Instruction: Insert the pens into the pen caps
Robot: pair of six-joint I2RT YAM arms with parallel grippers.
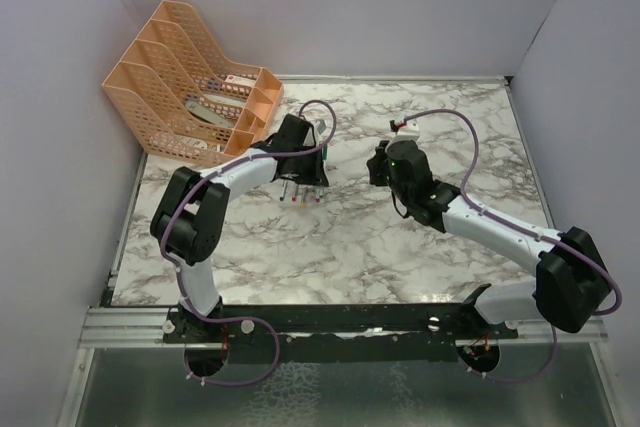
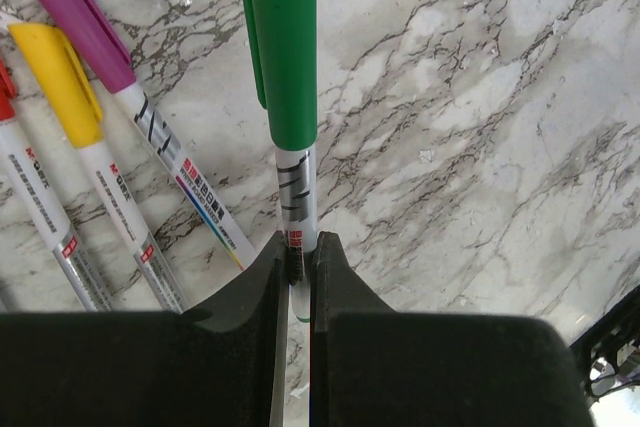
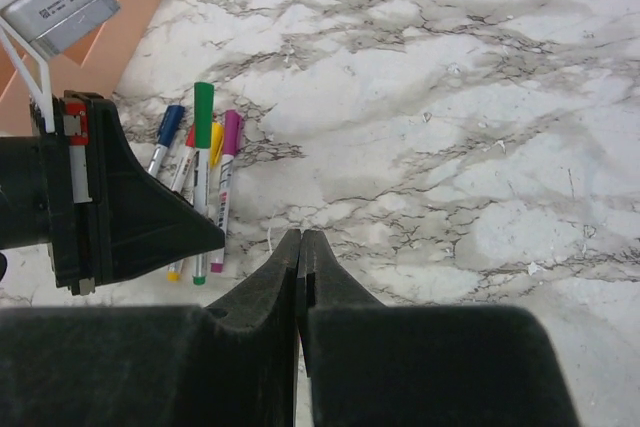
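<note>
My left gripper (image 2: 297, 247) is clamped on the white barrel of the green pen (image 2: 296, 182), fingers pinching it just below the printed label. The green cap (image 2: 285, 47) sits on the far end, pointing away from me. Left wrist view: to its left lie more pens (image 2: 190, 182), one with a purple cap (image 2: 80, 22), one with a yellow cap (image 2: 60, 82), and a sliver of red cap (image 2: 3, 97) at the frame edge, fanned out on the marble table (image 2: 480, 147). My right gripper (image 3: 301, 245) has its fingers pressed together with nothing between them, over bare marble, well apart from the pens. Only the right wrist view shows the blue cap (image 3: 171, 120), at the far side of the row: five capped pens in a tight cluster (green looks to lie above the others, cannot tell if it touches the table), my left gripper's black body covering part of their barrels. Top view: cluster mostly hidden under my left gripper, only short ends poking out on the near side. Orange trays (image 1: 190, 77) sit at the far left corner, and both grippers are near mid-table, apart from each other
</note>
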